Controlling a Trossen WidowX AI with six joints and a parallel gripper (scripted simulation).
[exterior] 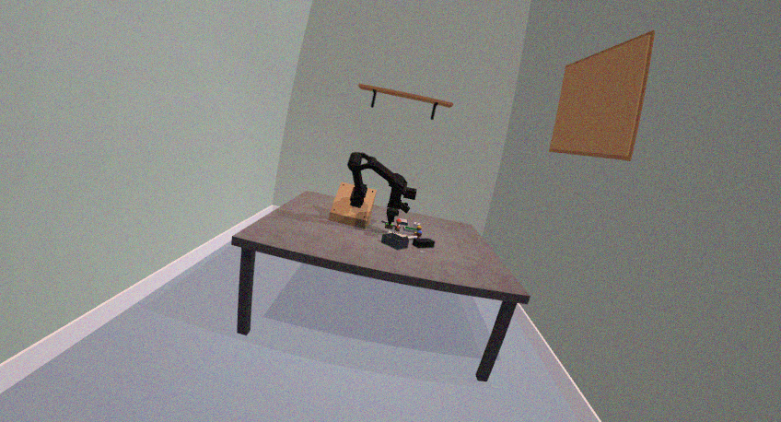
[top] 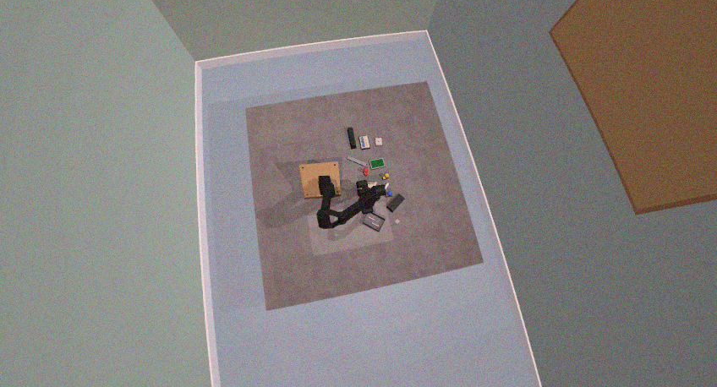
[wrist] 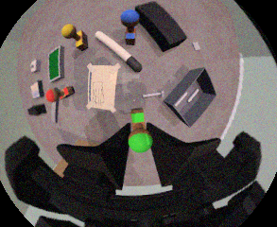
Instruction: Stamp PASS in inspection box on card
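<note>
My gripper (wrist: 138, 125) (exterior: 390, 224) is shut on the green-knobbed stamp (wrist: 140, 142), whose green-topped block points away from the wrist camera. In the wrist view the cream card (wrist: 110, 85) lies ahead and left of the stamp, with faint lines and a box outline; its print is too blurred to read. The card is partly hidden by the arm in the top view. The green pad (wrist: 56, 63) (top: 377, 163) lies in its pale-rimmed case beyond the card's left side. The stamp's underside is hidden, and I cannot read its word.
Red (wrist: 51, 95) (top: 365, 171), yellow (wrist: 69, 31) (top: 385, 176) and blue (wrist: 129, 18) stamps surround the card. A white marker (wrist: 116, 48), black block (wrist: 162, 26) (top: 395, 203), small metal piece (wrist: 153, 95) and open grey tray (wrist: 172, 102) (top: 368, 224) lie rightward in the wrist view.
</note>
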